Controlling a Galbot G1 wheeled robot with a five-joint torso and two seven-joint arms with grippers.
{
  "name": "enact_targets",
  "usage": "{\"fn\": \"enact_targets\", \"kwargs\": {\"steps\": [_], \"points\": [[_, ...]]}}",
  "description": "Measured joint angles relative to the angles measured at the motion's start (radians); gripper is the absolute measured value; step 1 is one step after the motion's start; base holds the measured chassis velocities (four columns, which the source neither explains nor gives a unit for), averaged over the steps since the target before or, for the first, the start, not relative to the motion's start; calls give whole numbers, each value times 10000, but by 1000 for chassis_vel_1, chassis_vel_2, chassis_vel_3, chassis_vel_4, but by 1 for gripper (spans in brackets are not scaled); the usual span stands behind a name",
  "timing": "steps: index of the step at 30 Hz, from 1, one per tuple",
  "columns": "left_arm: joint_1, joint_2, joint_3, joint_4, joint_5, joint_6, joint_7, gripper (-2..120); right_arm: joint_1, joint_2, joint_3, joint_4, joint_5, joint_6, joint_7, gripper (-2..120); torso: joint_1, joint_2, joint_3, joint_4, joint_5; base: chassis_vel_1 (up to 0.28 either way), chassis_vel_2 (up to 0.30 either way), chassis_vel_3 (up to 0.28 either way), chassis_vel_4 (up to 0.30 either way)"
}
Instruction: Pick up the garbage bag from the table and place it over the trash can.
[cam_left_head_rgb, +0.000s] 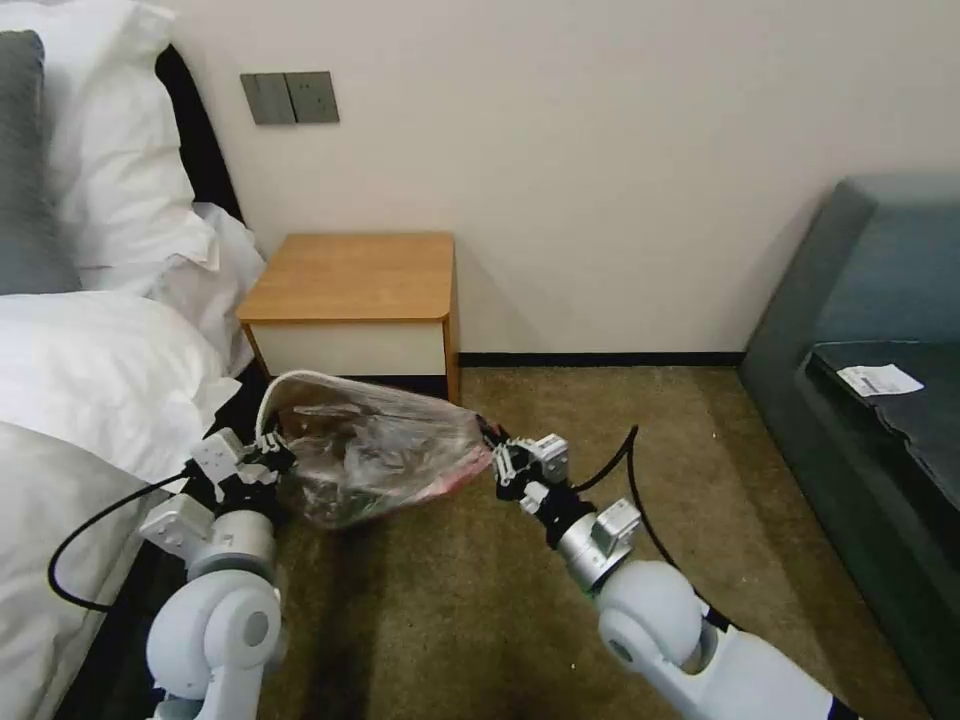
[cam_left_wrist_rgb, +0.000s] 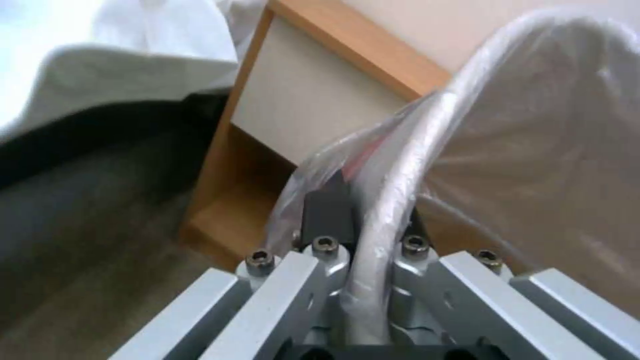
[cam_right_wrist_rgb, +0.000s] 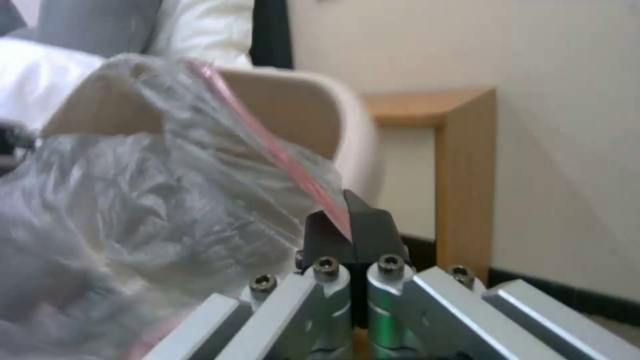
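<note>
Between the two grippers, the garbage bag hangs stretched over the trash can, whose cream rim shows through the plastic. The right gripper has its fingers pressed together on the bag's red band; the left gripper pinches the film against the can's rim. To finish well, I judge both sides should be drawn down evenly, keeping the thin plastic taut without tearing. All this sits low above the brown carpet, in front of the table, beside a white-sheeted bed, with a dark sofa opposite.
</note>
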Motion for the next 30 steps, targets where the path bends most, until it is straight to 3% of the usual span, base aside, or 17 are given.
{"fn": "enact_targets", "kwargs": {"steps": [10,20,30], "points": [[63,-57,-94,-107,-371,-22,16,2,66,-36,90,-98,-180,176,-123,0,0,0,0,0,1,0,0,0,0],[385,-257,-115,-468,-824,169,137,2,352,35,1001,-610,-574,608,-600,0,0,0,0,-1,3,0,0,0,0],[697,-364,-41,-720,-933,197,216,2,667,147,1294,-930,-404,642,-612,0,0,0,0,0,1,0,0,0,0]]}}
